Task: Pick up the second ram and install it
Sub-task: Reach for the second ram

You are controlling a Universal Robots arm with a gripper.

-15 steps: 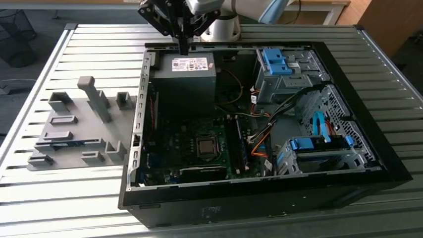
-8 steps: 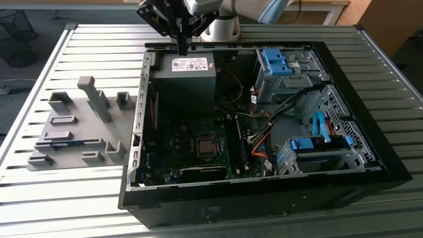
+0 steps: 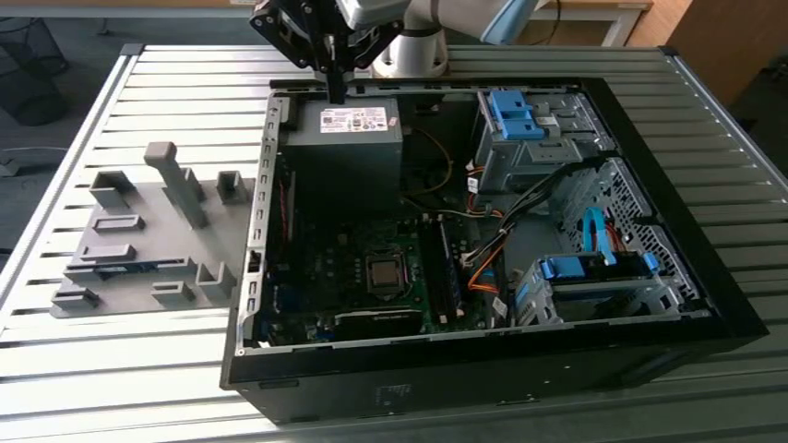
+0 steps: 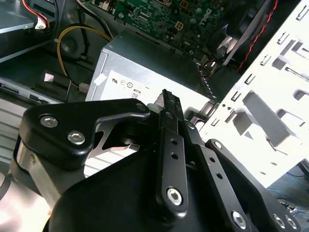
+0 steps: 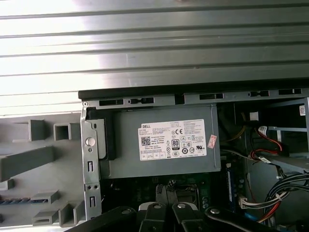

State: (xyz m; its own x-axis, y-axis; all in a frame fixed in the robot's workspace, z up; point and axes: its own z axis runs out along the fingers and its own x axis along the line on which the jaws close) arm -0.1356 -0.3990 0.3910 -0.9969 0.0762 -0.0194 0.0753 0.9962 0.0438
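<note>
**Position of the part.** The second ram (image 3: 133,269), a long, thin blue circuit-board stick, lies in the grey plastic holder fixture (image 3: 136,208). The fixture sits on the ribbed metal worktop (image 3: 124,369), left of centre in the exterior frame and outside the black open tower case (image 3: 493,378). The stick rests flat and low among the holder blocks. Its long axis runs roughly left to right across the exterior frame. In the first wrist view, one end of the stick (image 5: 14,199) shows at the lower left edge, with dark chips along it.

**Position of the hand.** The black hand (image 3: 335,92) hangs at the upper centre of the exterior frame. It is over the far rim of the case, above the grey metal power supply box with the white label (image 3: 345,157). It touches neither.

**Governing relation.** From the hand, the stick lies toward the lower left of the exterior frame. It is well apart from the hand, beyond the left wall of the case. The hand is over the case, not over the fixture. The single arm is the only means of reach.

**Pose.** The silver and blue arm (image 3: 456,14) enters at the top edge of the exterior frame. The hand points straight down, with its fingers vertical.

**State of the hand.** In the second wrist view the fingertips (image 4: 166,99) are drawn together to a narrow point. Nothing shows between them, so the hand is judged empty. The pick-up is judged not yet made.
</note>
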